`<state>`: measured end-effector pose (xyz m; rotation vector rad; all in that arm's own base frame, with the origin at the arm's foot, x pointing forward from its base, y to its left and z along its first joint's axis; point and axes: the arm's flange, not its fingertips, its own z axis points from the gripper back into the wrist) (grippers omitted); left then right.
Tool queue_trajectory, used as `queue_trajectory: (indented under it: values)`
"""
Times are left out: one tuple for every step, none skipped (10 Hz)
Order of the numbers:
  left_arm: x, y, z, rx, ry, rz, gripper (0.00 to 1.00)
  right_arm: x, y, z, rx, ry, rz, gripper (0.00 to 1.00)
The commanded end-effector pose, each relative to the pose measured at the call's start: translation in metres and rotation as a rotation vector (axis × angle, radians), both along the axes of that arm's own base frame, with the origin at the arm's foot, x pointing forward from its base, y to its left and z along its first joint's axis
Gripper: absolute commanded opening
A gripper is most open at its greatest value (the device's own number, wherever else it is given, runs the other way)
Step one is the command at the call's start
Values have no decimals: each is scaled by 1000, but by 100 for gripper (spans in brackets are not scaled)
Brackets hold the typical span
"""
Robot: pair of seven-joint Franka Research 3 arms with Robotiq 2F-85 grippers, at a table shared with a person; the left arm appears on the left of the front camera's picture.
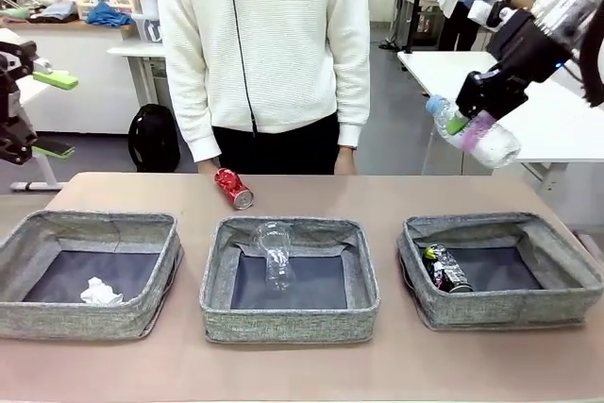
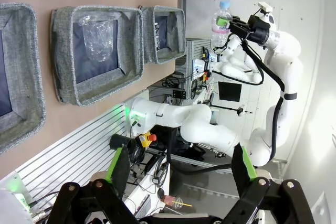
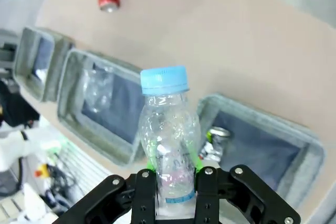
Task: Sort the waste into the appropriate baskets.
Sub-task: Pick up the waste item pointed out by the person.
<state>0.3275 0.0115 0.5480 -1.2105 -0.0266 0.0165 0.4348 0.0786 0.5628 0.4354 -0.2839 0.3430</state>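
Observation:
High above the right basket (image 1: 500, 310), my right gripper (image 1: 469, 112) is shut on a small clear bottle with a blue cap and pink label (image 1: 486, 139) (image 3: 168, 129). That basket holds a dark printed can (image 1: 445, 269). A crushed clear plastic bottle (image 1: 274, 252) lies in the middle basket (image 1: 293, 320), and a crumpled white paper ball (image 1: 101, 292) in the left basket (image 1: 85, 325). On the table behind the middle basket lies a red can (image 1: 233, 188). My left gripper (image 1: 24, 112) (image 2: 181, 166) hangs open and empty, up off the table's left end.
A person in a white sweater stands at the far edge, with a hand (image 1: 209, 167) resting near the red can. The three baskets fill the front half of the brown table (image 1: 377, 195). Bare table runs along the far side.

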Motion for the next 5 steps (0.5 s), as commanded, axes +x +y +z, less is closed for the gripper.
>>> queue_trajectory:
  values:
    - [-2, 2, 0, 8, -13, -15, 100, 21, 7, -13, 136, 8, 62, 0]
    - [-2, 2, 0, 8, -13, -15, 100, 0, 0, 0, 0, 0, 0, 0]
    - [-2, 2, 0, 8, -13, -15, 100, 0, 0, 0, 0, 0, 0, 0]
    - [-2, 2, 0, 8, -13, -15, 100, 0, 0, 0, 0, 0, 0, 0]
    - [-2, 2, 0, 8, -13, -15, 100, 0, 0, 0, 0, 0, 0, 0]
